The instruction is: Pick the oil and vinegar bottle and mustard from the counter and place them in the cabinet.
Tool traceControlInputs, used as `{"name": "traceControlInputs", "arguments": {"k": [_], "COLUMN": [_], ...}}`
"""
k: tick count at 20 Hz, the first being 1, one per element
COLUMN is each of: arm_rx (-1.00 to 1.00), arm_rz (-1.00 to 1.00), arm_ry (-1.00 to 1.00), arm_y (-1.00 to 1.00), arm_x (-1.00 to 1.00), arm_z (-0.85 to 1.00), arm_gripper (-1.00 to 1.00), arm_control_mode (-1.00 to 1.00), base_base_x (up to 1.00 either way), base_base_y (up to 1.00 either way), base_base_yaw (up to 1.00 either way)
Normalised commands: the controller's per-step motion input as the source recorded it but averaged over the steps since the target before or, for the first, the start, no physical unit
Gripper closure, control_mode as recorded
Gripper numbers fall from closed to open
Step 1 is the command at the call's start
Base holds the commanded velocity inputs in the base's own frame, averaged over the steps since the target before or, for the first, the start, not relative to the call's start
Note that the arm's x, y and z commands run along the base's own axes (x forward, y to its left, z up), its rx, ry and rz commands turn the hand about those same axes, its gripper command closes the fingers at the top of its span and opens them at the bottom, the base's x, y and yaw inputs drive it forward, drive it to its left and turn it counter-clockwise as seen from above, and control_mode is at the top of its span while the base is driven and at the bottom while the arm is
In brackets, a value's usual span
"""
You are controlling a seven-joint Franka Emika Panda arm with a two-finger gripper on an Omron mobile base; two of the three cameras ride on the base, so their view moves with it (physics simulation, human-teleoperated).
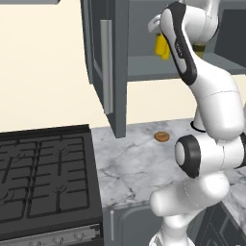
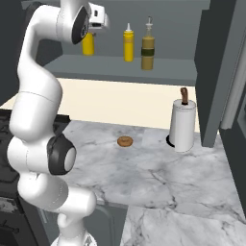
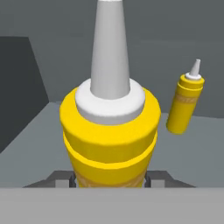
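The gripper [image 2: 89, 33] is clamped on the mustard [image 3: 109, 135], a chunky yellow squeeze bottle with a smooth white cone nozzle, up above the dark grey cabinet [image 2: 125, 69] shelf; its twin [image 2: 128, 43] and the slim olive-brown oil and vinegar bottle [image 2: 148, 48] stand further along; veined marble counter [image 2: 158, 178] below.

A black gas stove [image 1: 45, 178] is set left of the paper towel roll [image 2: 183, 126]; a cream wall [image 1: 43, 67] is seen behind it.
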Motion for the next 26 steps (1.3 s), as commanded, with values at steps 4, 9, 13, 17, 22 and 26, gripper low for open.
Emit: {"name": "traceControlInputs", "arguments": {"k": [4, 9, 13, 17, 22, 26], "arm_rx": [0.0, 0.0, 0.0, 0.0, 0.0, 0.0], "arm_rz": [0.03, 0.04, 0.04, 0.02, 0.01, 0.02], "arm_ry": [-0.16, -0.11, -0.02, -0.04, -0.03, 0.0], "arm_y": [0.03, 0.0, 0.0, 0.0, 0.0, 0.0], "arm_x": [0.0, 0.0, 0.11, 0.13, 0.17, 0.27], "arm_z": [-0.08, -0.41, -0.38, -0.11, -0.18, -0.21], "arm_gripper": [1.0, 1.0, 1.0, 1.0, 1.0, 1.0], "arm_control_mode": [-1.0, -1.0, -1.0, -1.0, -1.0, -1.0], "base_base_x": [0.0, 0.0, 0.0, 0.0, 0.0, 0.0], "base_base_y": [0.0, 0.0, 0.0, 0.0, 0.0, 0.0], "base_base_yaw": [0.0, 0.0, 0.0, 0.0, 0.0, 0.0]}}
